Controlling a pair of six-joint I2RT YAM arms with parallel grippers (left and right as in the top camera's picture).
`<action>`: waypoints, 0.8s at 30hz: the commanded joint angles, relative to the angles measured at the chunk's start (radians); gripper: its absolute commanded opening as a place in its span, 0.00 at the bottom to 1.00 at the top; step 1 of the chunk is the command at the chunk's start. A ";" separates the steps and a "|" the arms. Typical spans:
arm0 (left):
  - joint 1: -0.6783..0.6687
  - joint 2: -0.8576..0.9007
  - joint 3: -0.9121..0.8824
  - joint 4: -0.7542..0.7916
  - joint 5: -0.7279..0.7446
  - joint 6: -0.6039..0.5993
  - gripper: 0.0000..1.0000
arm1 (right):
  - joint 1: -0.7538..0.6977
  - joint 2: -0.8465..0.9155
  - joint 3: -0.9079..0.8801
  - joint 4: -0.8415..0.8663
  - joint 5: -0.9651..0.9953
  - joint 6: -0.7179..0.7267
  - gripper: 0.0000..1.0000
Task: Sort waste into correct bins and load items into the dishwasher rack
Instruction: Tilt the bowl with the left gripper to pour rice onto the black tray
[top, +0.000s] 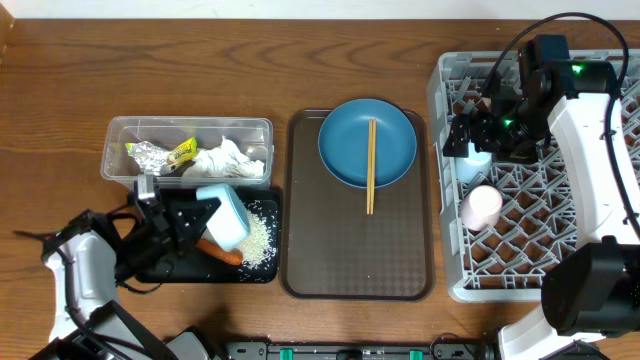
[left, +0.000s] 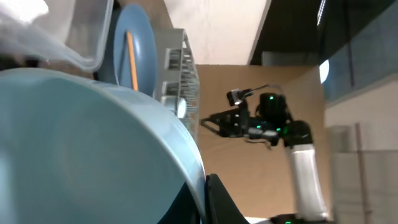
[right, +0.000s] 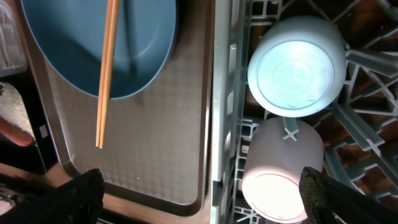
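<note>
**Blue-sided bowl tipped over the black tray: a thin grip and loose rice**

At the far left, the left gripper (top: 200, 213) is clamped on the bowl (top: 228, 218) and holds it tilted on its side over the black tray (top: 165, 272). Its wrist camera sees the bowl's curved wall, with the tub, plate, rack and right arm beyond it. Rice (top: 262, 238) lies in a patch on the tray just right of the bowl, and the carrot (top: 222, 254) lies under the bowl's lower edge. Behind the tray, the tub (top: 190, 121) holds the tissues (top: 225, 160) and the wrapper (top: 160, 153).

The brown tray (top: 350, 262) in the middle carries the plate (top: 345, 150), with the chopsticks (top: 370, 170) resting across it and reaching past its near rim.

In the rack (top: 446, 250) on the right, the blue cup (top: 478, 162) and the pink cup (top: 481, 206) sit one behind the other, the pink one nearer, near the left wall. The right gripper (top: 462, 135) hangs above them, jaws wide and empty.

I see these risks:
- A pinch on a smooth rim could let the tilted bowl slip, and it would land on the carrot and scatter rice.
- The rice reaches close to the tray's right edge, so a sweep of the bowl that way could push grains onto the table.
- Carrying the bowl low towards the rack could clip the chopsticks and roll them off the plate.
- Both arms heading for the rack's left side could collide.
</note>
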 joint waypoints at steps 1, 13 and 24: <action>0.011 -0.003 0.000 0.032 0.025 0.017 0.06 | 0.004 0.007 0.017 -0.003 -0.006 -0.004 0.99; 0.023 -0.011 0.000 -0.133 -0.007 0.078 0.06 | 0.004 0.007 0.017 -0.002 -0.006 -0.004 0.99; 0.022 -0.014 0.000 -0.176 0.016 0.203 0.06 | 0.004 0.007 0.017 -0.002 -0.006 -0.004 0.99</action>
